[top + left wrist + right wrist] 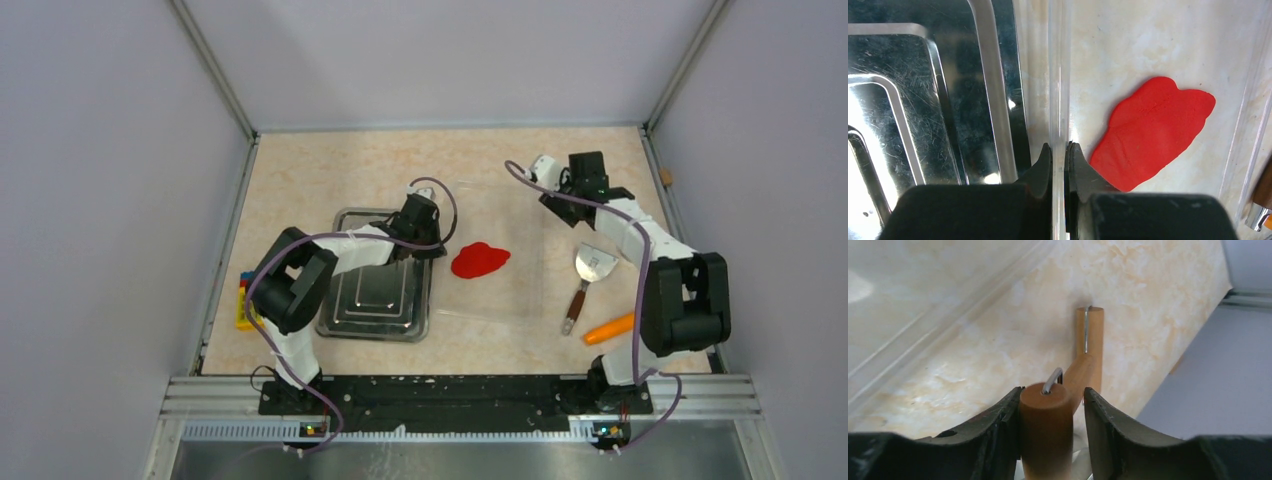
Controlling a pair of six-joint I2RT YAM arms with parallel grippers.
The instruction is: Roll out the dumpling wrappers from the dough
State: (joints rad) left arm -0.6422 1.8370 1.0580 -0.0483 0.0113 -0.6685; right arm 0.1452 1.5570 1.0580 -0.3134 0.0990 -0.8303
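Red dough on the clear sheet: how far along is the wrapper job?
Done: the bright red clay dough lies flattened, an irregular sheet. In hand: the left gripper pinches the edge of the clear plastic sheet; the wooden roller handle sits between the right gripper fingers. Left: no round wrapper is visible yet.

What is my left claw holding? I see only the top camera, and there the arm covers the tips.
Observer: The left claw is shut on the edge of the clear sheet.
Operator: Does it touch the dough?
Observer: The dough lies flat close beside the tips. Its near end goes out of sight behind one finger, so I cannot tell.
Operator: And the right claw?
Observer: A wooden roller stands between the fingers of the right claw, with a small gap on one side.
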